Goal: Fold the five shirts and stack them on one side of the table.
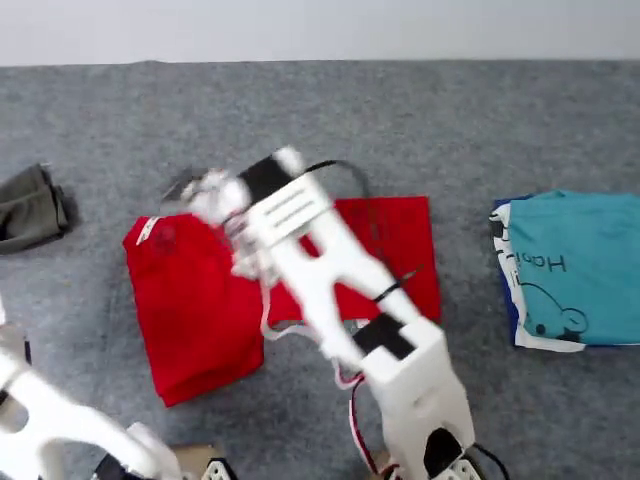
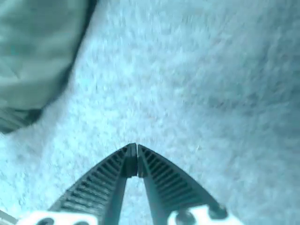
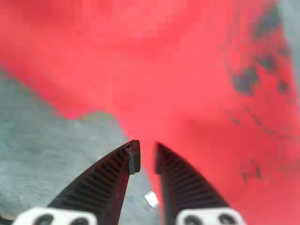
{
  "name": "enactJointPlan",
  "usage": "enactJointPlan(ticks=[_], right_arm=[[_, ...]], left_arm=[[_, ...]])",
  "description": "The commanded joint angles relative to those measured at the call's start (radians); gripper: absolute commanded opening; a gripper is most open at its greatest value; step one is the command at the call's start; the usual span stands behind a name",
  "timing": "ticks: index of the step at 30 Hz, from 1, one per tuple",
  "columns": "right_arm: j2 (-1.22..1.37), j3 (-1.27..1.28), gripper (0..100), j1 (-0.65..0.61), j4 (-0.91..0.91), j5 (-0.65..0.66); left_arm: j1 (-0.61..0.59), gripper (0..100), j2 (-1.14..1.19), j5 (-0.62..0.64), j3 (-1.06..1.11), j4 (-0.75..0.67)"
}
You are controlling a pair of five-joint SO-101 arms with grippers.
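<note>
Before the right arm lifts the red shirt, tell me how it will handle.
The red shirt looks floppy: it lies flat with rumpled edges, so a lifted corner would probably drape and its fold fall open. Thin cloth, so likely light. Pushed over the fuzzy grey mat, it may bunch rather than slide.

One red shirt (image 1: 200, 310), one grey shirt (image 1: 30, 208), three stacked shirts (image 1: 580, 265), two robot arms (image 1: 320, 270).

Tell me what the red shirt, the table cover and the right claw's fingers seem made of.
Red shirt: soft matte knit, likely cotton; it folds and creases limply. Table cover: grey felt or short carpet, fuzzy and flecked. Right claw fingers: black ribbed plastic, probably printed; dull, rigid look.
</note>
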Motion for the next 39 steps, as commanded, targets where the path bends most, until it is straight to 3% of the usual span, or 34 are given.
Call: enactJointPlan(ticks=[1,13,25,32,39], right_arm=[[-0.03,0.0,18.7,-0.136,0.045,-0.023],[0.079,0.003,22.2,-0.406,0.041,-0.054],[0.312,-0.003,21.8,-0.395,-0.081,-0.052],[0.346,-0.003,1.7,-0.371,-0.082,-0.057],[0.344,-0.044,1.0,-0.298,-0.099,-0.057]], left_arm=[[-0.06,1,-0.017,-0.023,0.03,-0.041],[-0.124,1,-0.017,-0.063,0.074,-0.041],[-0.126,1,-0.018,-0.06,0.079,-0.032],[-0.126,1,-0.018,-0.06,0.079,-0.006],[-0.126,1,-0.018,-0.06,0.079,-0.006]])
